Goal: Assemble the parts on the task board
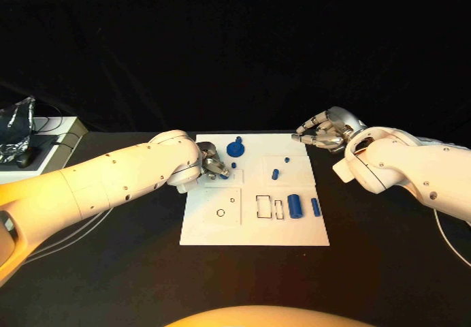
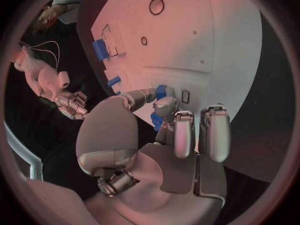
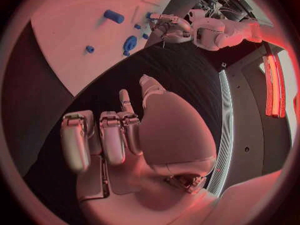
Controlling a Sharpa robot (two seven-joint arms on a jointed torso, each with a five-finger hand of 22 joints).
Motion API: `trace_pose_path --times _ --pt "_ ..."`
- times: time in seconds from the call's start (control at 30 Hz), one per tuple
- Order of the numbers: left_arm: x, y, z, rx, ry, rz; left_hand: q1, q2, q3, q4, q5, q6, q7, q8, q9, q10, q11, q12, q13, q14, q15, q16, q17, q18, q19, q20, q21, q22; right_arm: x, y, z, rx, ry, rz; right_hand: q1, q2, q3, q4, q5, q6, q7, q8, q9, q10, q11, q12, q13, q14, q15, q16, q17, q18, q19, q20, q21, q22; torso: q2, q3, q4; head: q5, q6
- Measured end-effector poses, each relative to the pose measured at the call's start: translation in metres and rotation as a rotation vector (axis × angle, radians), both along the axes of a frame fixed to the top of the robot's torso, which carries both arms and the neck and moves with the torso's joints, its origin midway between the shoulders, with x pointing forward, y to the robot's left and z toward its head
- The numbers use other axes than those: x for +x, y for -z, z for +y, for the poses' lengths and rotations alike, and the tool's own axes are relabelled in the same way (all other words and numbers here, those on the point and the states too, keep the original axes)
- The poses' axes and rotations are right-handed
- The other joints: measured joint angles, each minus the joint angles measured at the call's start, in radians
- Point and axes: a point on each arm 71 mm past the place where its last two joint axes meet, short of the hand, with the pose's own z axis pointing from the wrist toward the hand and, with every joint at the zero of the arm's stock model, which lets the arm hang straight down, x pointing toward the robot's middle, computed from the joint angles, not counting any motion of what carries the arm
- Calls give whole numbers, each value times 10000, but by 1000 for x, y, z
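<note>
The white task board lies in the middle of the black table. My left hand hovers over its far-left part and pinches a small blue part between thumb and a finger. A blue round part with a knob stands just beyond that hand. Two small blue pegs sit mid-board, and two blue cylinders lie near the right edge. My right hand hangs off the board's far-right corner with loosely bent fingers, holding nothing.
Rectangular recesses and a small ring outline mark the board's near half. A white box with a crumpled silver object stands at the table's far left. Black table surrounds the board.
</note>
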Motion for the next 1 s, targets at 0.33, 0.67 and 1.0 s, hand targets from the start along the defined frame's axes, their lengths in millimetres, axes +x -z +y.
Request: trace_pose_path --times 0.33,0.67,1.0 --pt "1 0 2 187 9 -43 0 0 -1 -1 -22 -16 -17 176 4 0 3 0 -26 0 0 -5 0 1 0 0 0 0 0 0 0 -2 -3 8 -54 54 28 -28 0 -37 -37 0 13 0 0 0 -1 0 0 0 -1 1 0 0 0 -1 -11 -8 10 15 -25" --pt "1 0 2 269 71 -21 0 0 -1 -1 3 -17 -17 176 72 0 6 -1 -42 0 1 -5 0 1 0 0 0 -1 0 0 0 -5 -5 13 -53 53 28 -28 0 -37 -38 0 12 0 0 0 7 0 0 0 0 0 0 0 0 -2 -9 -9 6 40 -42" --pt "1 0 0 333 109 30 0 0 -2 -1 3 -18 -19 174 429 1 12 -35 -75 0 1 -6 0 1 8 -9 0 -1 0 0 0 -4 -11 15 -52 53 28 -28 0 -37 -37 0 12 0 0 0 6 0 0 0 -1 0 0 0 0 -3 -8 -3 3 39 -58"
